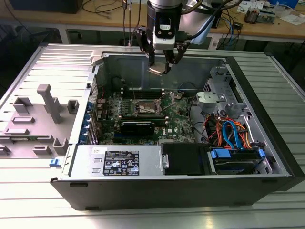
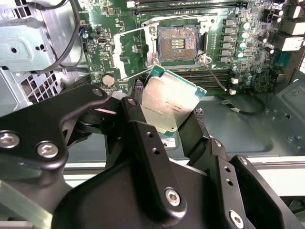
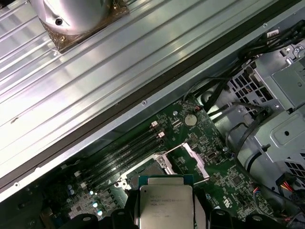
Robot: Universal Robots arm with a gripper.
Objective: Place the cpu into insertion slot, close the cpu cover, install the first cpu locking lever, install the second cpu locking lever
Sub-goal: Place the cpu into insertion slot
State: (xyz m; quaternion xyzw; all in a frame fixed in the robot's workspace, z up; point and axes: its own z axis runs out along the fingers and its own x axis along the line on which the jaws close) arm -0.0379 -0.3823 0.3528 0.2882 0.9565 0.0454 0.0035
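claw [image 2: 164,114] clamped on one cpu [image 2: 167,98] | one insertion slot [image 2: 178,43] bare, well apart from cpu | one cpu cover [image 3: 195,161] raised

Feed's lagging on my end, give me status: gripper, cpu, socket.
Gripper shut on cpu, above the motherboard. Insertion slot bare, cpu cover swung open. Nothing seen between cpu and slot.

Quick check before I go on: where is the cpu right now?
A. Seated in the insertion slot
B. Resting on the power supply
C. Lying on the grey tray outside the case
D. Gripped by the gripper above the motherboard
D: the cpu sits clamped in the gripper, held in the air over the motherboard, while the insertion slot below shows its bare contact field with no chip in it.
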